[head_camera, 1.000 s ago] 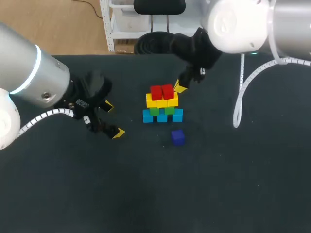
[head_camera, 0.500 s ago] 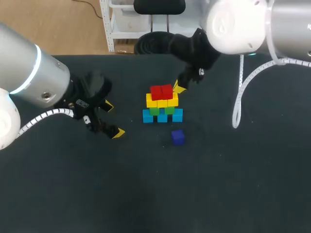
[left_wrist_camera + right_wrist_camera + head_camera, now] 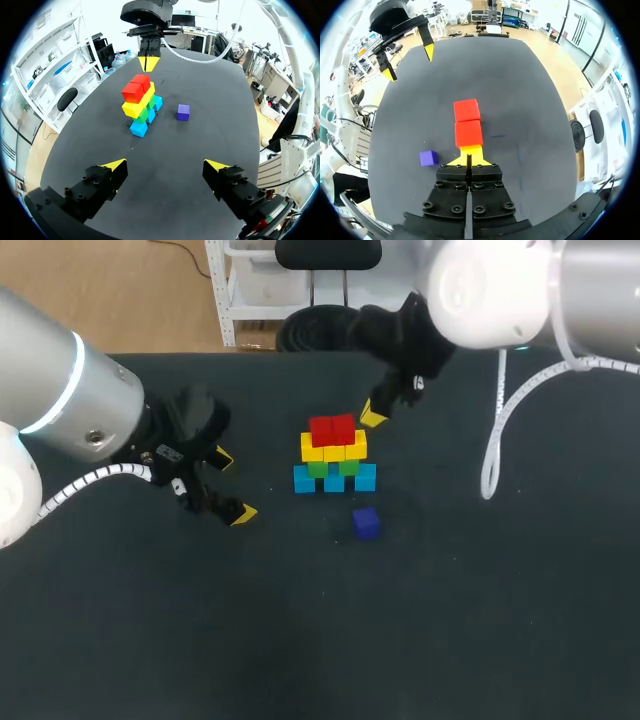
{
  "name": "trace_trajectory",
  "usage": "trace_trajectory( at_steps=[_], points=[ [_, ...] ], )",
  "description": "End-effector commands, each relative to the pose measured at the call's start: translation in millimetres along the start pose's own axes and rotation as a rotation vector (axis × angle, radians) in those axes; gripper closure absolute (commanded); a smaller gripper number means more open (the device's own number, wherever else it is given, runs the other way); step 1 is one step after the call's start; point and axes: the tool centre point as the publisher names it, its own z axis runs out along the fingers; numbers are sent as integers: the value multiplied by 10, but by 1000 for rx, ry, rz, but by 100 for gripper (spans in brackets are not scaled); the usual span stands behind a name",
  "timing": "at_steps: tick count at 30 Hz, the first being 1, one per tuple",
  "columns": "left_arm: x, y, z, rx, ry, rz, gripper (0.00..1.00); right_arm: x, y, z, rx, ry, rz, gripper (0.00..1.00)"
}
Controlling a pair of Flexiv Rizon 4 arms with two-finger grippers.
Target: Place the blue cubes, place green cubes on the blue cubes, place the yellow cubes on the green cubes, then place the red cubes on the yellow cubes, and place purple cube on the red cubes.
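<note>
Right claw [image 3: 373, 417] pinched shut on nothing, yellow tips pressed together, hanging just beside the two red cubes [image 3: 334, 429] without touching them. Under those, yellow cubes [image 3: 334, 450], then green cubes [image 3: 333, 468], then blue cubes [image 3: 335, 480] resting on the dark worktop [image 3: 450, 620]. Near the stack's front, alone on the worktop, the purple cube [image 3: 366, 522]. Well off to the stack's left, left claw [image 3: 232, 486] spread wide and empty.

Black matte table [image 3: 450, 640], flat cloth-like surface, evenly lit from above, straight far edge
</note>
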Motion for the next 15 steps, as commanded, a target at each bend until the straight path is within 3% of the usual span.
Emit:
trace_trajectory(
  at_steps=[1, 13, 14, 15],
  points=[
    [0, -2, 4, -3, 1, -1, 0, 58, 56, -87, 17, -2, 4, 100],
    [0, -2, 4, -3, 1, -1, 0, 202, 574, -226, 7, -15, -51, 100],
    [0, -2, 4, -3, 1, -1, 0, 220, 626, -237, 9, -18, -61, 99],
    [0, -2, 4, -3, 1, -1, 0, 241, 679, -244, 15, -19, -74, 89]
  ],
)
